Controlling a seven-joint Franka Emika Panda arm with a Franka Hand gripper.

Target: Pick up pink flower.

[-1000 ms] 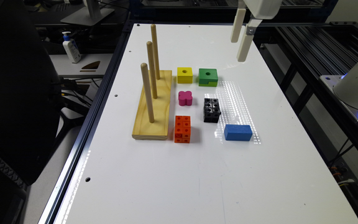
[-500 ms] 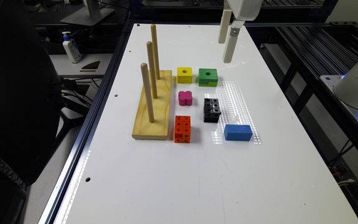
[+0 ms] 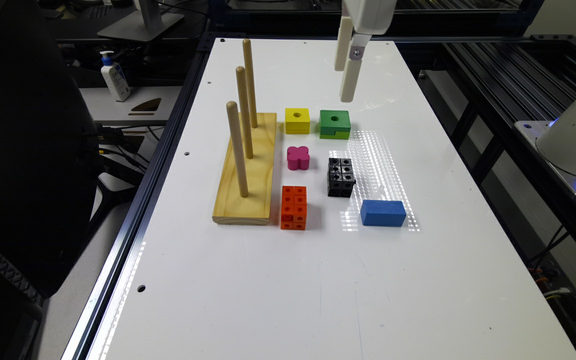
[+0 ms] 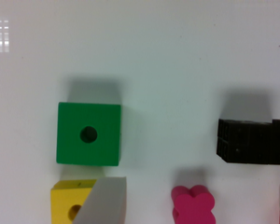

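Exterior view: gripper hangs high above table, over far side beyond green block. Pink flower lies nearer camera and toward the exterior view's left of gripper, between yellow cube and orange studded block.

Wrist view: pink flower at frame edge, untouched; two fingers visible, spread wide.

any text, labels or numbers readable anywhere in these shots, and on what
None can be read.
The white pump bottle beside the table has a blue label, too small and blurred to read.
The white robot base at the exterior view's right carries a triangular warning sign; its symbol is too small to make out.
The blocks, including the pink flower, bear no lettering.
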